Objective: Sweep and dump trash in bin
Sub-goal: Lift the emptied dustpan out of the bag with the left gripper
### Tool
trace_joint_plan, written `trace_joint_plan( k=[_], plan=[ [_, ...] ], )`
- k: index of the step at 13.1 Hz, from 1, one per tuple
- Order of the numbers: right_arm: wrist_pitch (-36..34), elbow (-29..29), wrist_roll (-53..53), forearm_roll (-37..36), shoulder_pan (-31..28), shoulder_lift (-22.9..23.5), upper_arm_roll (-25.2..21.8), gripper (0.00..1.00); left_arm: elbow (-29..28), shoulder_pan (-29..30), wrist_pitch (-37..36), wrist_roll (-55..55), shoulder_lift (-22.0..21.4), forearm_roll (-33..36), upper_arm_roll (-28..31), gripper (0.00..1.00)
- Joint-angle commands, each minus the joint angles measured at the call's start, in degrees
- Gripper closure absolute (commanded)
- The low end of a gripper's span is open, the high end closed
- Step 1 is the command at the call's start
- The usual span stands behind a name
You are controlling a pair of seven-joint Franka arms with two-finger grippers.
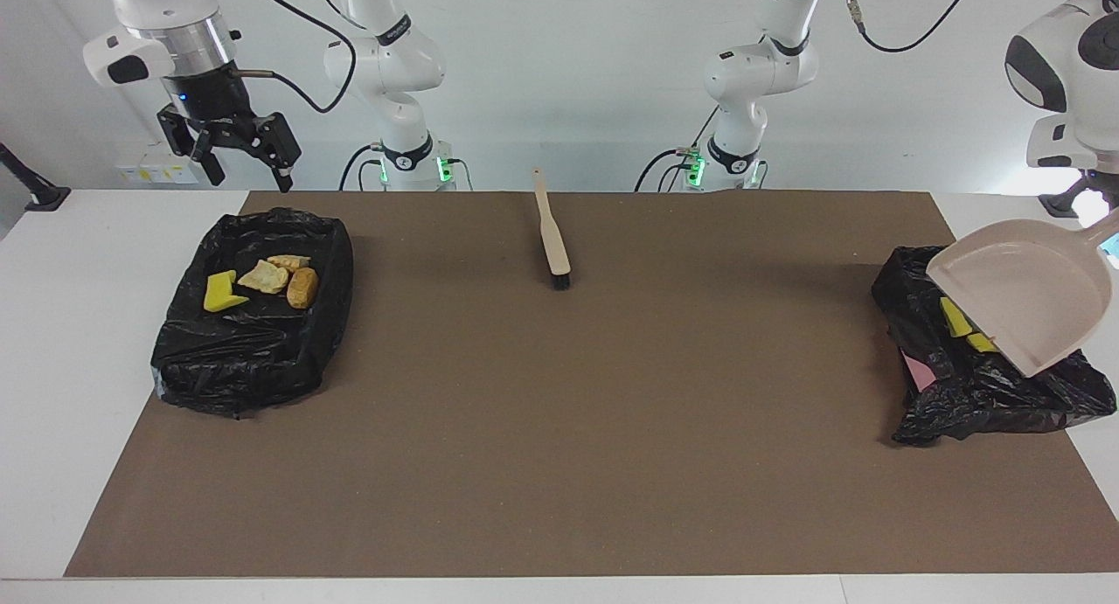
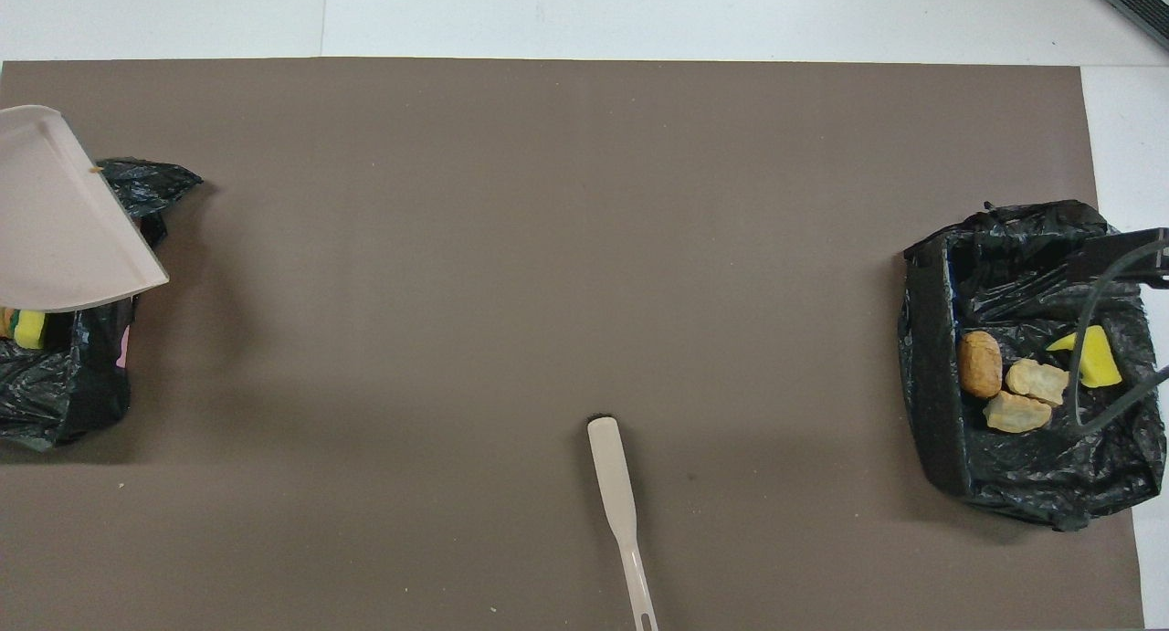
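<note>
The left pincer, out of frame and closed, is holding the beige dustpan (image 1: 1027, 294) tilted over the black-lined bin (image 1: 979, 385) at the left arm's end, where yellow trash (image 1: 955, 317) is lying. The right pincer (image 1: 242, 174) is hanging apart above the other bin (image 1: 253, 350), holding nothing. The brush (image 1: 552, 241) is lying on the tabletop (image 1: 612, 412).

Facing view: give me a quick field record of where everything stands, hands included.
dustpan: tilted in the air over the bin at the left arm's end, looks empty
left hand: out of frame, holding the dustpan by its handle
that bin: yellow pieces showing, partly hidden by the dustpan
right hand: open, empty, raised above the bin at the right arm's end
that bin: four trash pieces inside
brush: flat on the brown mat, near the robots, untouched
</note>
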Motion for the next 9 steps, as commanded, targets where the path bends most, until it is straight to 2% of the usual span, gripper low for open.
trace_joint_plan(
  k=[1,5,9],
  plan=[
    [-1.0,-1.6,1.8,0.3,-0.1,-1.4,0.6,0.00,-0.6,-4.3,-3.2,-11.4,-1.3,-5.6,0.8,1.00],
    [-1.0,-7.1,5.5,0.4,2.9,-5.4,0.9,0.00,-0.6,-12.4,-6.1,-30.8,-1.5,-12.7,0.8,1.00],
    [-0.7,-6.9,4.7,0.3,2.9,-5.2,0.9,0.00,-0.9,-20.5,-6.5,-45.6,-1.9,-22.9,0.7,1.00]
  ],
)
